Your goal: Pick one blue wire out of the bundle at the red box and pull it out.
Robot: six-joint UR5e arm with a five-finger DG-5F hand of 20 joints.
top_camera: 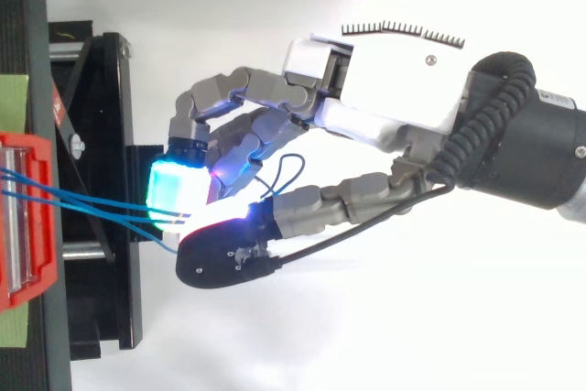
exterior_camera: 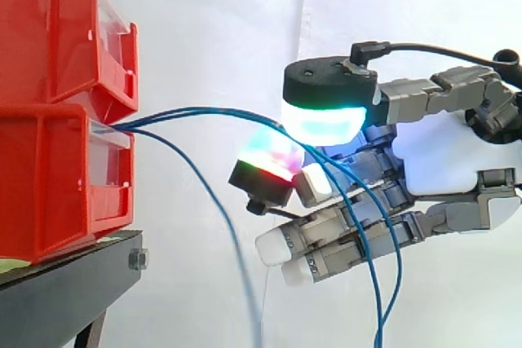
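**Pinch on the bundle, side and top views.** The robot hand (exterior_camera: 444,156) reaches in from the right with its fingers curled. Two of its glowing pads (exterior_camera: 325,120) close in a pinch on the blue wires (exterior_camera: 208,112), where these arch away from the red box (exterior_camera: 49,177).

Two strands appear to pass through the pinch and then drape down across the lower fingers. A third strand (exterior_camera: 218,201) hangs free between the box and the hand, apart from the pads. From above, we see the wires fan out of the box mouth and converge on the pinch.

We judge the step in hand to be the pull. To do it well, we hold the pinch firm and draw straight back along the line of the wire, so that it slides over the box's lip rather than kinking there.

Since one wire is wanted, we judge that the grip may first need thinning to a single strand. The box rests on a black stand (exterior_camera: 57,291), and a smooth draw should avoid dragging it.
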